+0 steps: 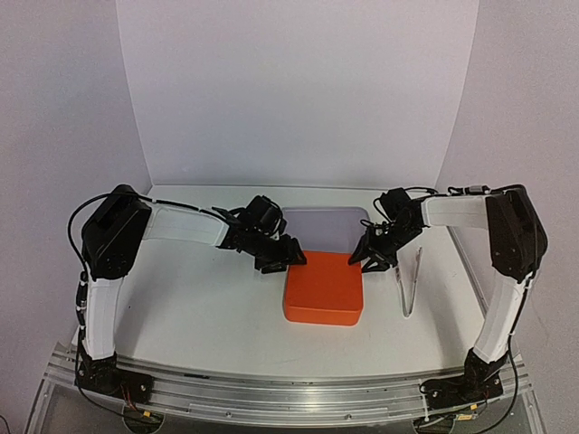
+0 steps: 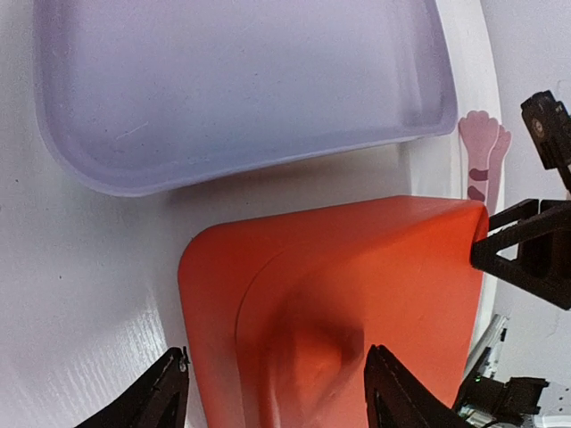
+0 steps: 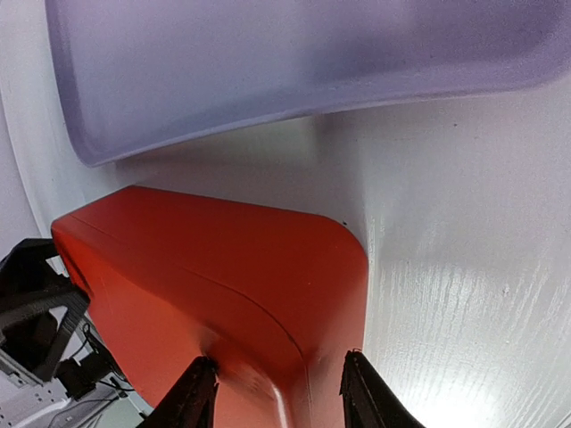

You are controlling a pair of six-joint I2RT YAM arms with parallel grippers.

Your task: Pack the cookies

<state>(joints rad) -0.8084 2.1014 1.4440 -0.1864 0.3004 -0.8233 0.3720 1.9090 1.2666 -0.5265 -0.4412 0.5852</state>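
Closed orange box (image 1: 324, 289): left gripper (image 2: 275, 361) and right gripper (image 3: 275, 370) each straddle a corner, jaws parted (whether gripping cannot be told); lavender tray (image 2: 241, 89) just beyond both.

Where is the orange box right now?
Top view: the orange rounded box sits centre-table, in front of the pale lavender tray, between the left gripper and right gripper.

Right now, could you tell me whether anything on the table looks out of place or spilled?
Nothing stands out. The orange box sits closed and flat on the table, the lavender tray lies level behind it, and the tongs rest to its right. No spills or damage.
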